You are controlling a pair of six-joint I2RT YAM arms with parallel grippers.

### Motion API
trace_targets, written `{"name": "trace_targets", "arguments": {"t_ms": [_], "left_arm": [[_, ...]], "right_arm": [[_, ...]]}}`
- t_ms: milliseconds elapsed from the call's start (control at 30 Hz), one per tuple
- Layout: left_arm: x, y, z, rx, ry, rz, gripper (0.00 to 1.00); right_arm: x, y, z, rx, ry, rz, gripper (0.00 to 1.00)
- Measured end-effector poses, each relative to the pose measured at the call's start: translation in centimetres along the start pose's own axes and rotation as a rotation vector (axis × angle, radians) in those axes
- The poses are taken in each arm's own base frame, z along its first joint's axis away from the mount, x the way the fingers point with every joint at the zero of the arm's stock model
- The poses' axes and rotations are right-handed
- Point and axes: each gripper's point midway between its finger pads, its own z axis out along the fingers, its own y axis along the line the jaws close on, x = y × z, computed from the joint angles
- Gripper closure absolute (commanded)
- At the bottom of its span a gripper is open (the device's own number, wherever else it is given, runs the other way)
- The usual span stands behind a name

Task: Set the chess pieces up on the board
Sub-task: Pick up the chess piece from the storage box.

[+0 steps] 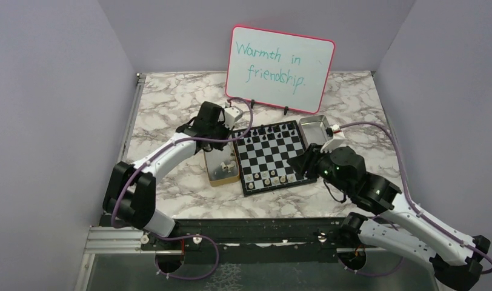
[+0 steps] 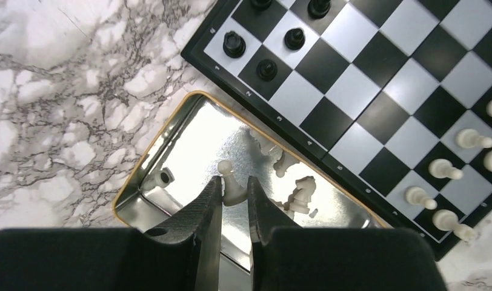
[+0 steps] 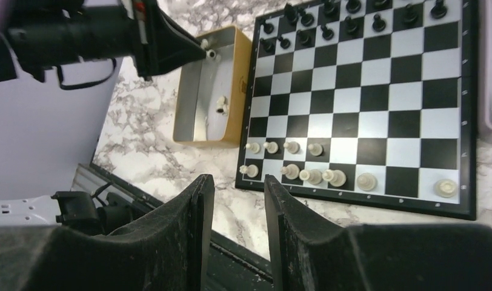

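My left hand [image 2: 233, 182] is rising above the tin box [image 2: 192, 136], pinched nearly shut on one pale piece [image 2: 230, 190], a finger against each side of it. I cannot tell its kind, but it is clear of the tin floor. A couple more pale pieces [image 2: 299, 195] lie just to the right of my fingers. The board [image 2: 359, 91] sits beside the tin on the desk [image 2: 62, 91], up and to the right of this hand.

I judge this to be the pick-up for the pale side (the black pieces [image 2: 267, 69] look largely placed). Next comes a carry rightward to a free square in the pale rows [image 3: 290, 147] without knocking its neighbours.

My right hand [image 3: 237, 182] hangs part open and empty, near that edge of the board.
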Motion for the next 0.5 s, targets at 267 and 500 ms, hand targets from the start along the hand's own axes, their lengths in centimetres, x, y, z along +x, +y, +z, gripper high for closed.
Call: {"name": "trace_targets", "arguments": {"t_ms": [267,500], "left_arm": [[-2.6,-3.4,-4.8,0.118,-0.175,0.032,0.91],[-1.4,-8.4,-7.5,0.337,-0.293,0.199,0.96]], "right_arm": [[2.9,1.6,2.1,-0.060,0.129,0.025,0.62],[4.4,2.9,3.8,-0.091,0.209,0.032,0.60]]}}
